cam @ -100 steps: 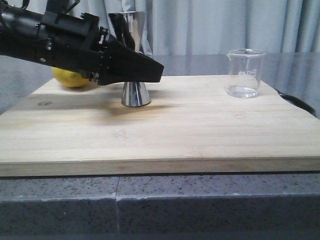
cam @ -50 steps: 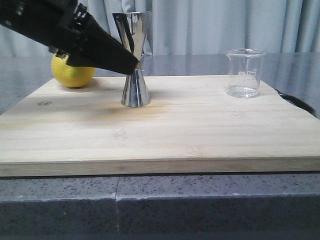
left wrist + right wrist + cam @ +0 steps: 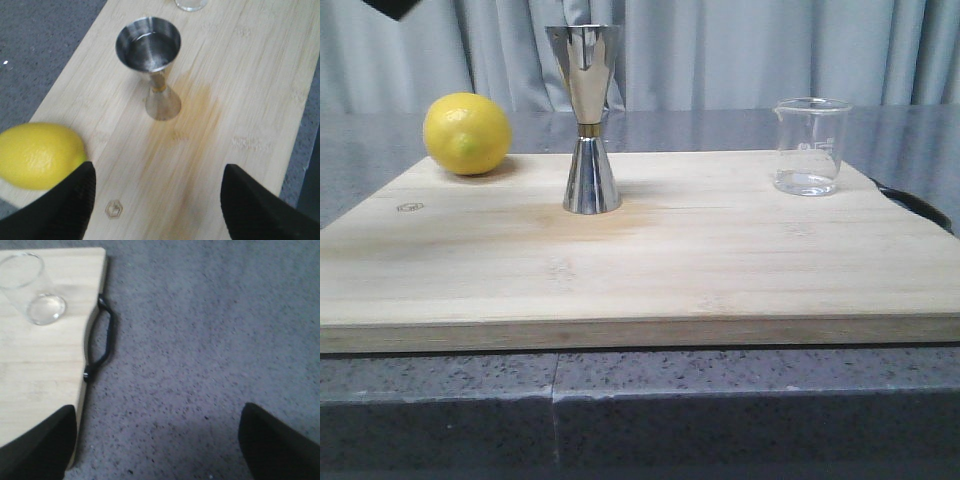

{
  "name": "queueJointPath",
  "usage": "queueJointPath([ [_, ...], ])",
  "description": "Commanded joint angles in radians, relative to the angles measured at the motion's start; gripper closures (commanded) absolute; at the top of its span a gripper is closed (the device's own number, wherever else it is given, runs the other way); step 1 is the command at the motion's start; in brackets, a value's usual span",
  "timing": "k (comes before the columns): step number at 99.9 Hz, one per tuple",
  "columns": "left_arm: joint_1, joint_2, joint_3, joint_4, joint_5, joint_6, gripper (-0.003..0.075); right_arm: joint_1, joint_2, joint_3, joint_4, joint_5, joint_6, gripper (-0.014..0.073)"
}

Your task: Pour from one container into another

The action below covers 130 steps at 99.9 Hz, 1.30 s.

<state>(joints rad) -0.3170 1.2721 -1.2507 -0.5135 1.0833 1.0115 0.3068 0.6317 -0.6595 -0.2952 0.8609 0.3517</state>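
Jigger and beaker upright on the board, both claws spread wide, holding nothing.
Front: steel hourglass jigger mid-board; clear beaker near right edge, well apart; lemon far left. Left wrist: left claw above bare bamboo board. Right wrist: right claw over speckled grey surface, beside the board's black handle.

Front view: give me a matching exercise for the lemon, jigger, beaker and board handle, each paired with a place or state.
Things:
1. lemon
2. jigger
3. beaker
4. handle

Descriptions:
A. clear glass, far right of the board
B. black, on the board's right edge
C. yellow, far left corner
D. upright steel, between the other two

Pairs: 1-C, 2-D, 3-A, 4-B
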Motion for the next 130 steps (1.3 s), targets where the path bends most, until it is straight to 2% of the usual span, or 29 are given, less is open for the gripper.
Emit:
queueJointPath([
  [1, 0.001, -0.070, -0.046, 0.102, 0.014, -0.160, 0.0236, 0.002, 0.041, -0.088, -0.018, 0.088, -0.028, 0.0019],
  [22, 0.001, -0.144, -0.048, 0.401, 0.047, -0.523, 0.0236, 0.002, 0.114, -0.210, 0.044, 0.306, -0.149, 0.0019],
  [38, 0.001, -0.159, -0.034, 0.486, 0.077, -0.670, 0.0236, 0.002, 0.114, -0.245, 0.110, 0.308, -0.223, 0.0020],
  [50, 0.001, -0.187, 0.032, 0.499, 0.026, -0.761, 0.0237, 0.002, 0.112, -0.245, 0.156, 0.261, -0.224, 0.0020],
  [73, 0.001, -0.335, 0.243, 0.499, -0.147, -0.892, 0.0238, 0.002, 0.029, -0.204, 0.190, 0.126, -0.247, 0.0020],
  [80, 0.001, -0.396, 0.313, 0.499, -0.220, -0.942, 0.0239, 0.002, -0.019, -0.165, 0.190, 0.048, -0.247, 0.0020],
  [97, 0.001, -0.530, 0.455, 0.499, -0.364, -0.956, 0.0239, 0.002, -0.109, -0.065, 0.188, -0.091, -0.247, 0.0020],
  [111, 0.001, -0.588, 0.516, 0.497, -0.468, -0.956, 0.0239, 0.002, -0.144, -0.030, 0.169, -0.122, -0.247, 0.0020],
  [122, 0.001, -0.584, 0.520, 0.492, -0.493, -0.956, 0.0243, 0.002, -0.144, -0.027, 0.157, -0.122, -0.247, 0.0020],
  [130, 0.001, -0.582, 0.520, 0.490, -0.504, -0.956, 0.0295, 0.002, -0.144, -0.027, 0.151, -0.122, -0.247, 0.0062],
])
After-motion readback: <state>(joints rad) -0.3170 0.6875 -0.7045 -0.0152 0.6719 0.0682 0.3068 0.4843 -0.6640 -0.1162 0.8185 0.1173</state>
